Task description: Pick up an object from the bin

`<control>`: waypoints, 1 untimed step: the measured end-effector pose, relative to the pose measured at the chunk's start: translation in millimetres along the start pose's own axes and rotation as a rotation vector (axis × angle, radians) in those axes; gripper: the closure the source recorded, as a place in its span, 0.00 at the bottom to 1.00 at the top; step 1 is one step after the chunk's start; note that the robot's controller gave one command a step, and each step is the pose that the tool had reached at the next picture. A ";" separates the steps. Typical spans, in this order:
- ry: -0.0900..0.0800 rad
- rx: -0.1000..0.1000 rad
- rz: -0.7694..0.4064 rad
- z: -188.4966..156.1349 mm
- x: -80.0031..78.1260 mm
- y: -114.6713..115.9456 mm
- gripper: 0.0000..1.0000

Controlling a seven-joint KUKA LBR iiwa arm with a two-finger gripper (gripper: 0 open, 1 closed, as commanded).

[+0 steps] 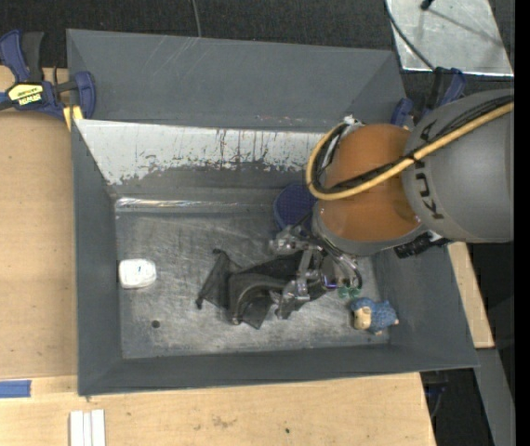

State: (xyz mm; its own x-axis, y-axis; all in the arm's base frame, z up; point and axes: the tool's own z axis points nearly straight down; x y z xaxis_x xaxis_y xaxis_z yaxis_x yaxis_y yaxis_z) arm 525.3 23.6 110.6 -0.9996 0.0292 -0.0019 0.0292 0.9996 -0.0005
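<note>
hand (299,282) over black object (245,297), grey bin (98,286)

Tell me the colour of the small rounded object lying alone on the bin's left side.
White; the small rounded object shows plainly in the camera view.

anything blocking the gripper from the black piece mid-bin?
Nothing visible. The gripper sits at the end of the black piece nearest the arm. The small white object lies apart toward the view's left, and the blue-and-tan thing lies toward its right.
</note>
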 end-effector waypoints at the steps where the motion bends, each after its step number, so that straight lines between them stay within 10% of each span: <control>1: 0.001 0.000 -0.001 -31.5 0.5 -0.4 1.00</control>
